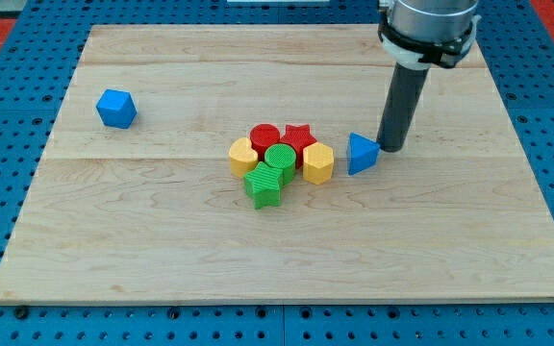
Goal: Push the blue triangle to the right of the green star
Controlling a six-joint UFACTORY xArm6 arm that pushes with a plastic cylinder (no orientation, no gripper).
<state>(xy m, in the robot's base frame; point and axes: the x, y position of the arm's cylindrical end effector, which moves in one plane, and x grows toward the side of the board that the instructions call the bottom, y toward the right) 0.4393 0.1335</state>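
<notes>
The blue triangle lies on the wooden board, right of a cluster of blocks at the middle. The green star sits at the cluster's lower front. My tip stands just to the right of the blue triangle, touching or nearly touching its right corner. The rod rises from there toward the view's top right. The triangle is up and to the right of the green star, with a yellow hexagon between them.
The cluster also holds a green cylinder, a red cylinder, a red star and a yellow heart. A blue cube sits alone at the board's upper left. Blue pegboard surrounds the board.
</notes>
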